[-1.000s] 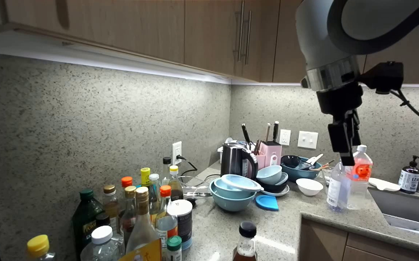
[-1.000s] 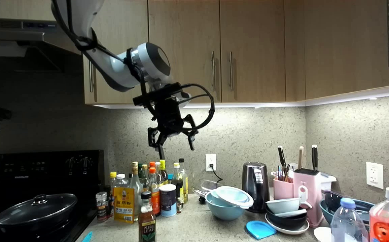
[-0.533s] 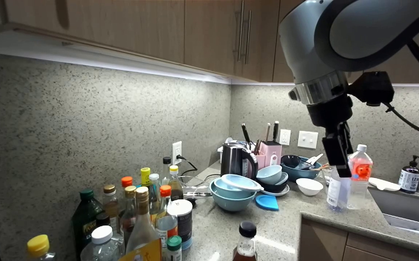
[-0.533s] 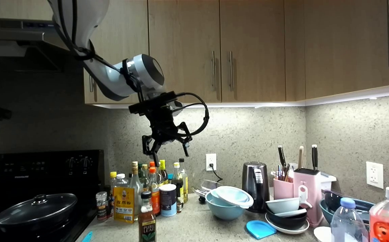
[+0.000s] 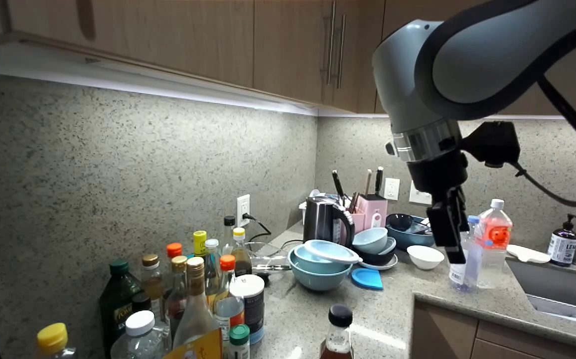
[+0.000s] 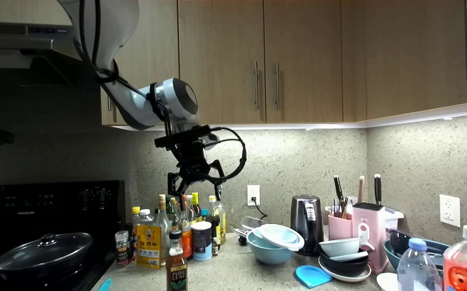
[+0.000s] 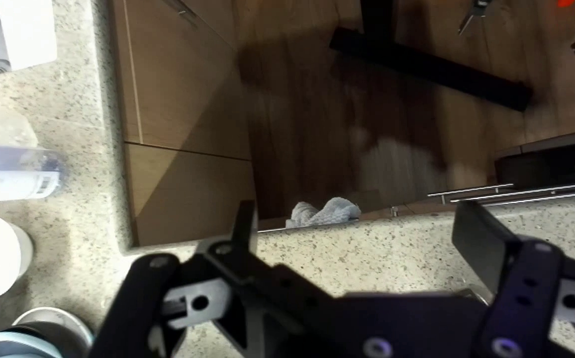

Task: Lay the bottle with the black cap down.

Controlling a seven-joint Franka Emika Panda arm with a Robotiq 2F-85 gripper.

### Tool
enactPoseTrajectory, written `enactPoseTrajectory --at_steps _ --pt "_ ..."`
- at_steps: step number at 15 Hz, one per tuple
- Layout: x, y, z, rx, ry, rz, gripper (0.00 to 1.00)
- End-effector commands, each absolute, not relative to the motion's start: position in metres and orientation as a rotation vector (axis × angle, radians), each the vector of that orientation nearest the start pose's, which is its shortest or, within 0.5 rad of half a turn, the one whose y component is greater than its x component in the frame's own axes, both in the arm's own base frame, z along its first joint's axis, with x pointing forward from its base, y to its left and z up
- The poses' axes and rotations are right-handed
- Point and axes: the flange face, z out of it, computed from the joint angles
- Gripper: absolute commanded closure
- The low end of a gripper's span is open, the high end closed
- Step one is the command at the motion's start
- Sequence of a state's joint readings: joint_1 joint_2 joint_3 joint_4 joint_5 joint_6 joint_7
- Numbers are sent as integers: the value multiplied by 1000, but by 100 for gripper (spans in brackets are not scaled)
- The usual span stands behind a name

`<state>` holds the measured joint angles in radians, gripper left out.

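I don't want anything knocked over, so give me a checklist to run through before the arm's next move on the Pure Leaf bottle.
1. Gripper open: ok; its fingers stand wide apart in the wrist view.
2. Pure Leaf bottle upright, black cap on: ok in both exterior views.
3. Gap to the green-capped container: ok; they stand apart in an exterior view.
4. Gripper at the bottle: not ok; apart from it in both exterior views.
5. Bottle lined up between the fingers: not ok; no bottle between them in the wrist view.
6. Bottle's base in sight: not ok; both exterior views cut it off.
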<state>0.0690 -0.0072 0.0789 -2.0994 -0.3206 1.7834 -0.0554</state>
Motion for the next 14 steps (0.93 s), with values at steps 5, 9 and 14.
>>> enactPoseTrajectory --at_steps 5,9,14 --pt "543 118 341 -3075 -893 606 0" --pt "556 142 314 -2994 -1017 684 0" --pt "554 141 304 -3017 -958 801 0"
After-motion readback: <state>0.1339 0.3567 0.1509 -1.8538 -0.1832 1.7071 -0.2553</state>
